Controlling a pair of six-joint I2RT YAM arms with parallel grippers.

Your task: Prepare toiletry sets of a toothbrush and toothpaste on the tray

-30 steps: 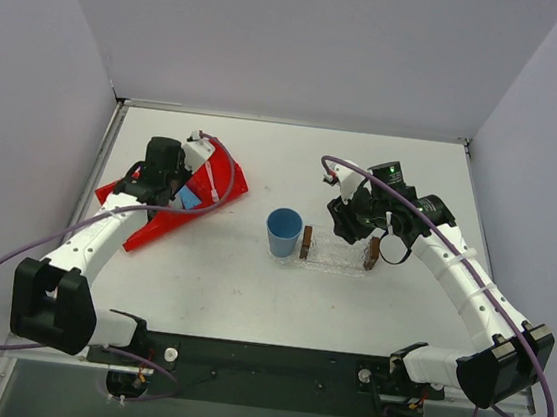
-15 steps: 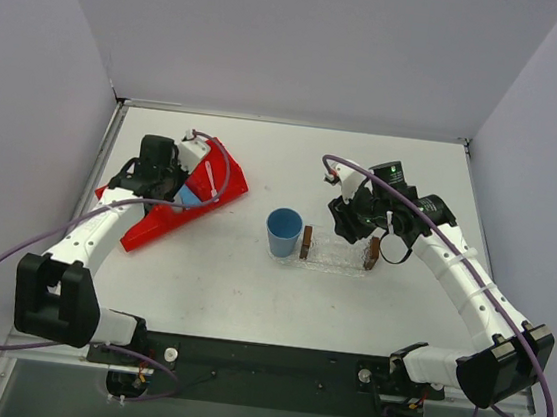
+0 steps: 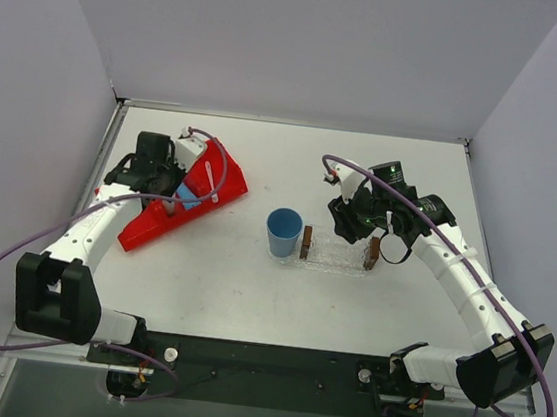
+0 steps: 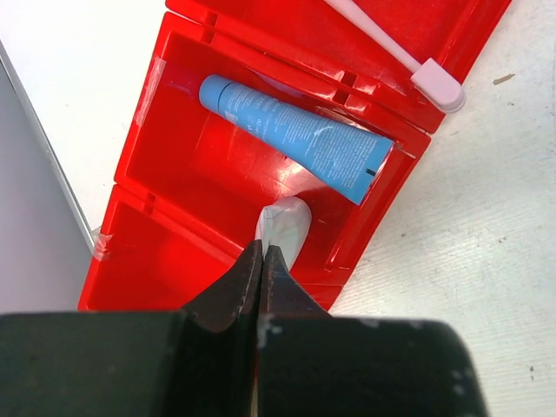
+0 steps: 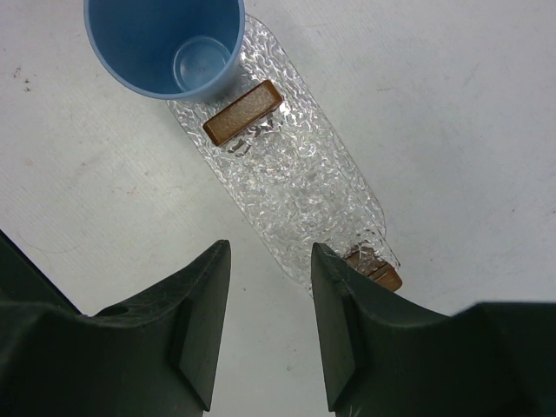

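Your left jaws are pinched shut on the near end of the pale tube (image 4: 285, 224), inside the red bin (image 4: 174, 165) at 10 o'clock on the tabletop (image 3: 250, 281). Just beyond, toward 12 o'clock, the blue tube (image 4: 295, 137) lies slantwise in the same compartment. Farther out, at 1 o'clock, the toothbrush (image 4: 395, 54) lies along the bin's far part. Your right jaws hang open over the near edge of the clear tray (image 5: 300, 187). The blue cup (image 5: 165, 39) stands at the tray's 10 o'clock end, beside a brown block (image 5: 243, 113).

White arms (image 3: 82, 235) with black joints (image 3: 51, 293), purple cables (image 3: 339, 159) and black fingers (image 5: 200, 323).
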